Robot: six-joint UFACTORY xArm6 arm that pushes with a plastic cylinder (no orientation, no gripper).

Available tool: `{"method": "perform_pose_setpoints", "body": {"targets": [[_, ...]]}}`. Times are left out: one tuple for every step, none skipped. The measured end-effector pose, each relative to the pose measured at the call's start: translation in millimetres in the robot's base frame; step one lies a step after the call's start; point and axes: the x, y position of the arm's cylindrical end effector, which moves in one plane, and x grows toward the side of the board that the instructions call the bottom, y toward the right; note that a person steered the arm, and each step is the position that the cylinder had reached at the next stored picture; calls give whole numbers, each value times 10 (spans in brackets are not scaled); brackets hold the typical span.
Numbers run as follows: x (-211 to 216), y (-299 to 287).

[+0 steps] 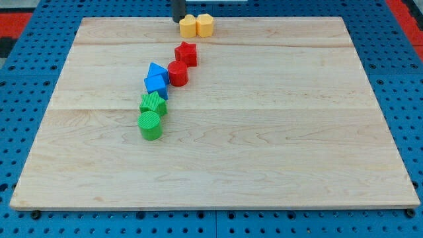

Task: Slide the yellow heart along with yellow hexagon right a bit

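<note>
Board (264, 152) of pale wood spans the scene. Far along its edge sit the yellow heart (188, 26) and yellow hexagon (205, 24), touching, heart on the left. Both look light, rigid and slippery; pushing the heart's left face should move both. My tip (178, 19), holding nothing, rests just left of the heart. No writing shows.
</note>
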Motion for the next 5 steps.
{"method": "perform_pose_setpoints", "body": {"targets": [[-3,-17],[-6,-381],[83,-461],[234,-380],[296,-360]]}}
